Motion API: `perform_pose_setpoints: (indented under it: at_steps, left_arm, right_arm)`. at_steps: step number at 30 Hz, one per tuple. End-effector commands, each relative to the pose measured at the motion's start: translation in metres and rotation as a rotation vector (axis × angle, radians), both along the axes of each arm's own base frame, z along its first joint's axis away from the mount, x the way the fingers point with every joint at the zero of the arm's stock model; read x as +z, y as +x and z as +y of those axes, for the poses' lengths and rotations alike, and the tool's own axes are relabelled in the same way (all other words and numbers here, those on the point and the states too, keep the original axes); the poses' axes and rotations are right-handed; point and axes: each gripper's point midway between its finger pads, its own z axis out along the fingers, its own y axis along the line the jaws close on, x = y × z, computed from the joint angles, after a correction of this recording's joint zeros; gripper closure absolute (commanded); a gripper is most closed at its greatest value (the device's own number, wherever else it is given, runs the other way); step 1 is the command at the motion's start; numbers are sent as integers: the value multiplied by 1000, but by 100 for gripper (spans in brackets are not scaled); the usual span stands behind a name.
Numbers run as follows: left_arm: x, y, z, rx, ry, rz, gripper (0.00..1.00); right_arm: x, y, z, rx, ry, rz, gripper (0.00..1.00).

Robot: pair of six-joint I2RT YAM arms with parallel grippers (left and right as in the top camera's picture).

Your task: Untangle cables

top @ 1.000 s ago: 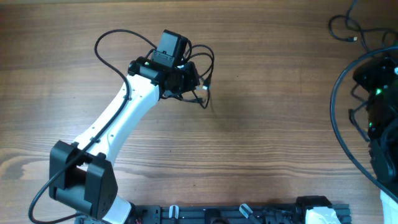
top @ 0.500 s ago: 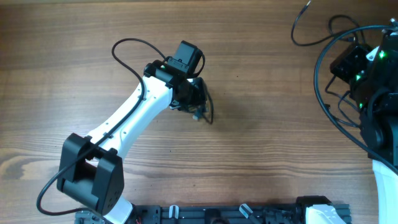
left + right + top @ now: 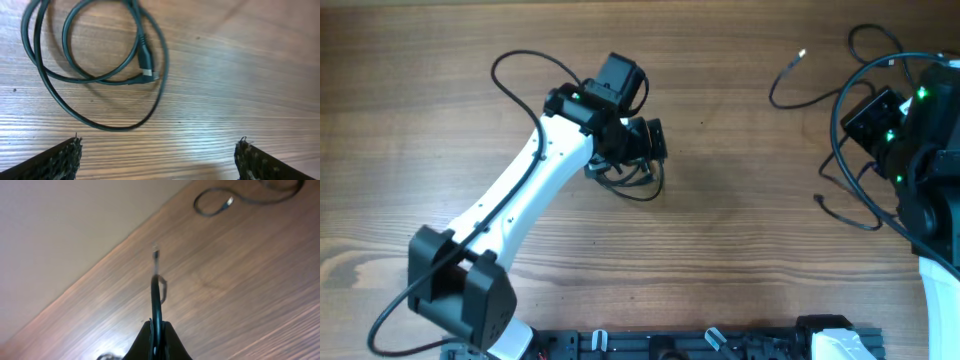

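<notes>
One thin black cable lies on the wooden table as a loose double loop, its plug end inside the loop. My left gripper hovers just above it, open, with nothing between the fingertips. From overhead this coil sits right below the left gripper. My right gripper is shut on another thin black cable, which runs forward to a small plug. A further cable loop lies beyond. Overhead, the held cable curls left of the right arm.
The arms' own thicker black cables arc around the right arm at the table's right edge. Part of the held thin cable hangs below it. A black rail runs along the front edge. Bare wood separates the two arms.
My left gripper has gone from shut to open and released the coil, which now rests on the table. The right arm has moved inward, and the cable it holds now hangs to its left.
</notes>
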Motion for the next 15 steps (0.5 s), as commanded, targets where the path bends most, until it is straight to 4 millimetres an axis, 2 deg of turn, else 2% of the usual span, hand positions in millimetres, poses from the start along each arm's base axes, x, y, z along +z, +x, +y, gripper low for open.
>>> perform_pose_setpoints:
  at_steps: [1, 4, 6, 8, 10, 12, 15]
  left_arm:
    - [32, 5, 1, 0, -30, -87, 0]
    - [33, 5, 1, -1, -32, -89, 5]
    - [42, 8, 1, 4, -47, -118, 4]
    - [63, 14, 0, 11, -103, -154, 2]
    - [87, 14, -8, -3, -241, -139, 0]
    - [98, 13, -8, -3, -335, -108, 0]
    - [98, 16, 2, 25, -349, -95, 0]
  right_arm:
    - [-14, 1, 29, 93, 152, 61, 96]
    - [-32, 5, 47, 216, 170, 138, 96]
    - [-44, 10, 60, 322, 173, 184, 96]
    - [-56, 13, 69, 408, 164, 225, 96]
    - [-64, 16, 75, 449, 180, 250, 96]
    - [-60, 16, 89, 541, 212, 229, 96]
    - [-41, 10, 122, 766, 283, 139, 96]
